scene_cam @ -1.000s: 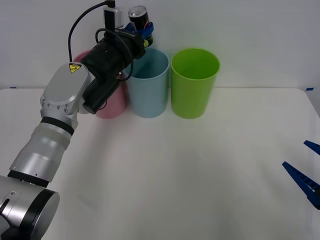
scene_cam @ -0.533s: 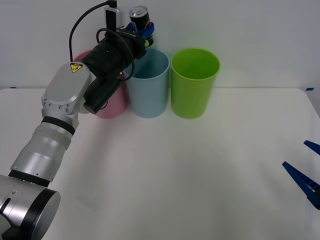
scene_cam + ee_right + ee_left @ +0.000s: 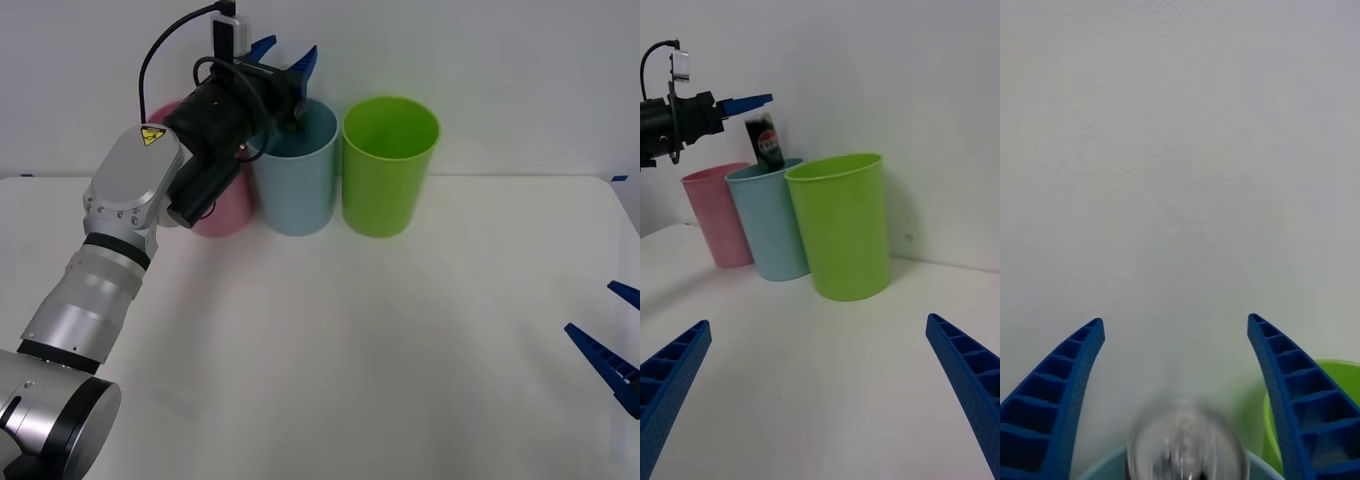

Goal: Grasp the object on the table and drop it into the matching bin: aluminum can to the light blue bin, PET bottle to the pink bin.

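White wall is rising behind the wide plain white table (image 3: 330, 350), where three tall tapered plastic bins are standing in a row at the far edge: a pink bin (image 3: 222, 212), a light blue bin (image 3: 297, 180) touching it, and a lime green bin (image 3: 388, 165) just beside that. I am holding my left claw (image 3: 285, 58) above the light blue bin's rim with its blue ribbed fingers (image 3: 1056, 394) spread wide and gripping nothing. The small black aluminum can (image 3: 765, 144) with its silver top and red, white and blue mark is hanging blurred just below my left claw, clear of both fingers, tilted slightly, its lower end already inside the mouth of the light blue bin. I am keeping my right claw (image 3: 820, 397) low over the table's right side, well apart from the bins, its fingers also spread wide.
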